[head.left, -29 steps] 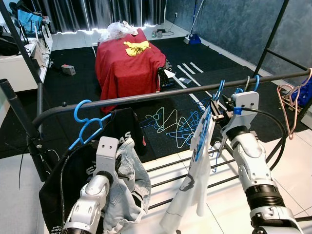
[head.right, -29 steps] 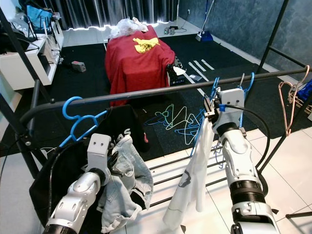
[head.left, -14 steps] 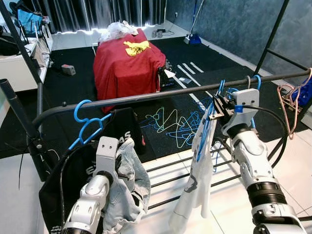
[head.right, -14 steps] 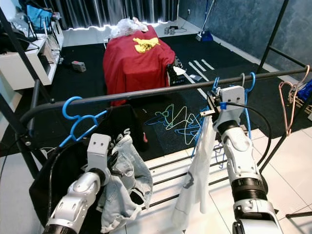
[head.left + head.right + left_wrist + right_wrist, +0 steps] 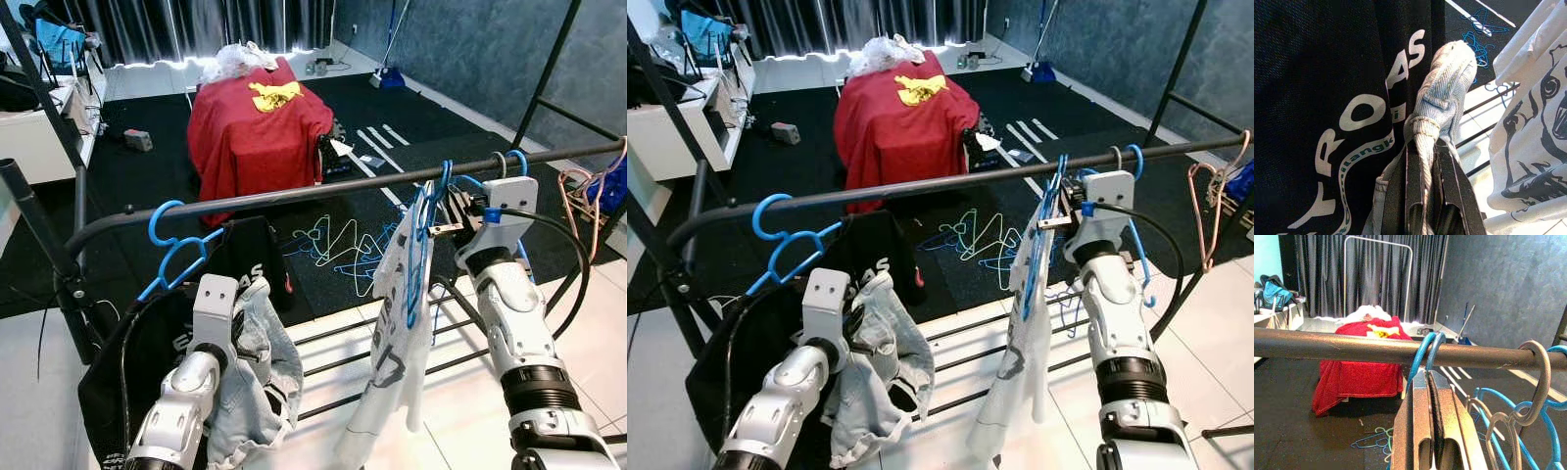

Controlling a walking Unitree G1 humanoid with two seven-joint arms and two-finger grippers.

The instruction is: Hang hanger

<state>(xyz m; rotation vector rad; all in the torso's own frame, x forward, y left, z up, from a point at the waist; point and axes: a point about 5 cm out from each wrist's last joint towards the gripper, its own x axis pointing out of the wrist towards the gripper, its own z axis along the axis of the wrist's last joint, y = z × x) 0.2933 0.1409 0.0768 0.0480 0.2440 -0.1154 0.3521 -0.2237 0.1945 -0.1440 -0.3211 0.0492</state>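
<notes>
Since a second ago your right gripper (image 5: 1055,217) has barely moved, holding the blue hanger (image 5: 1046,227) with the white shirt (image 5: 1017,343), and its hook now sits over the rail (image 5: 950,183). Fingers are pinched shut on the hanger just below that hook. Beyond the rail: black mat (image 5: 157,186), red-draped box (image 5: 257,127), loose hangers (image 5: 343,253) on the floor. Left gripper (image 5: 1422,176) hangs low, clamped on jeans (image 5: 257,367) beside a black shirt (image 5: 1312,98).
</notes>
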